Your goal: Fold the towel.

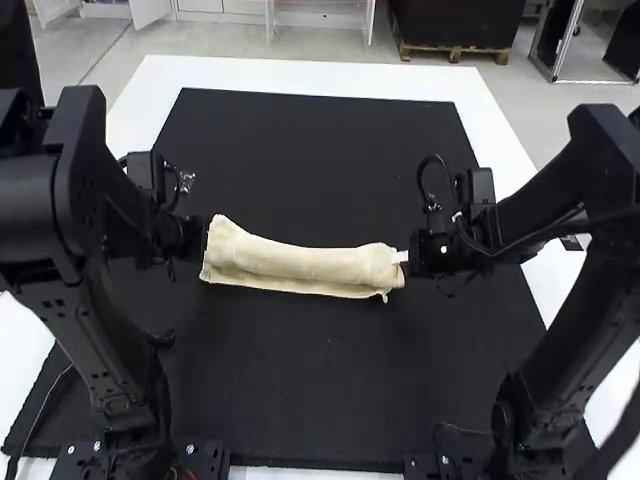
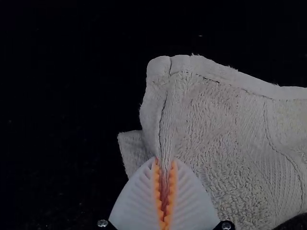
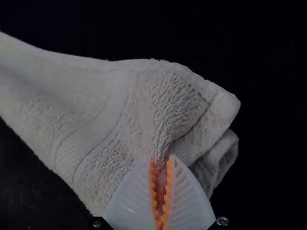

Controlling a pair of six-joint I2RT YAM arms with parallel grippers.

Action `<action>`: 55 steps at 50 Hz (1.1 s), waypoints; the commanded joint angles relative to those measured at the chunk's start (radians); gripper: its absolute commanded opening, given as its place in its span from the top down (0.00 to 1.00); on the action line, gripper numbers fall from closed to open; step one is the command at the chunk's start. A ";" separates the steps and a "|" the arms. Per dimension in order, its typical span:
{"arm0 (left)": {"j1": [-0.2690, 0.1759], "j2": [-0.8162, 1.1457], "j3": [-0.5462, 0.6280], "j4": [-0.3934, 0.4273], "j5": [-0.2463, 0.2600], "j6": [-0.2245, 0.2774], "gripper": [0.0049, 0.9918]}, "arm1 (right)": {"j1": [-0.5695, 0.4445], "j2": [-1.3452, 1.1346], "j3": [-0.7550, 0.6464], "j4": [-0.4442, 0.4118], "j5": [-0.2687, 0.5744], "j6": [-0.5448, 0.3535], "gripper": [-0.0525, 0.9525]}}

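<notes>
A cream towel point(image 1: 300, 262), gathered into a long narrow strip, left to right across the middle. Pinched at its left end by the left gripper point(image 2: 165, 160), at its right by the right gripper point(image 3: 162, 159), probably to keep both ends aligned while folding. No readable writing on the cloth. Beneath, a black mat point(image 1: 300, 370); around that, white tabletop point(image 1: 300, 78).

A black mat point(image 1: 300, 390) covers much of the white table point(image 1: 350, 75).
</notes>
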 commanded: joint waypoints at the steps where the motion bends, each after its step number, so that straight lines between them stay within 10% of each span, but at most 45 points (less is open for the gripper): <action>1: 0.010 -0.006 -0.022 0.043 -0.069 0.009 0.95 | -0.011 0.023 -0.008 0.016 0.006 0.000 0.92; 8: 0.010 0.019 -0.041 0.081 -0.087 0.009 0.62 | -0.013 0.046 -0.008 0.021 0.011 -0.003 0.83; 18: 0.015 0.025 -0.039 0.084 -0.090 0.015 0.02 | -0.017 0.048 -0.006 0.028 0.035 -0.002 0.29; 26: 0.016 0.025 -0.036 0.117 -0.092 0.003 0.02 | -0.013 0.048 -0.003 0.028 0.046 0.011 0.04; 55: 0.059 0.006 -0.001 0.137 -0.087 -0.074 0.02 | 0.037 0.135 0.052 0.041 0.055 0.021 0.04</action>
